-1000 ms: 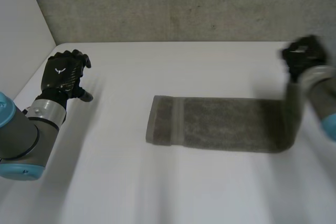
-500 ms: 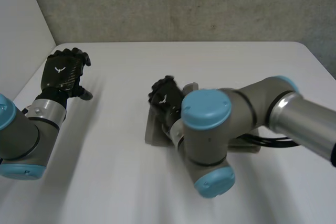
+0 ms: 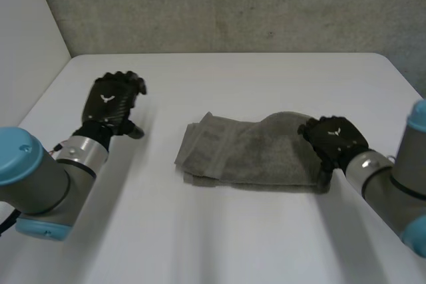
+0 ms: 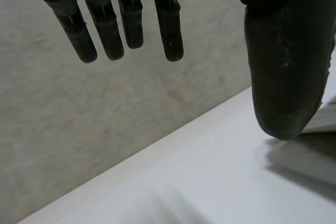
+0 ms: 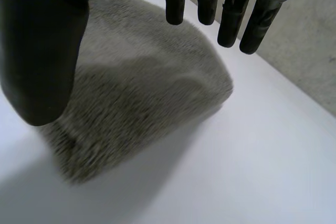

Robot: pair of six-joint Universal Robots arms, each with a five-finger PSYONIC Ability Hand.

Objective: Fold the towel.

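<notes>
Grey towel [image 3: 246, 151] lies doubled over in the middle of the white table [image 3: 266, 74], with a robot hand on either side of it.
A second ago the towel was a long strip with its right end lifted. That end has since been carried across to the left end, so the towel is now shorter, with a rounded fold on its right and slightly uneven layers on its left; one fold looks done. The right hand [image 3: 336, 139] has come back to the folded end, fingers straight, thumb spread, gripping nothing. Whether it touches the cloth is unclear. The left hand [image 3: 112, 101], also straight-fingered and empty, has moved nearer the towel's left end but is apart from it.
</notes>
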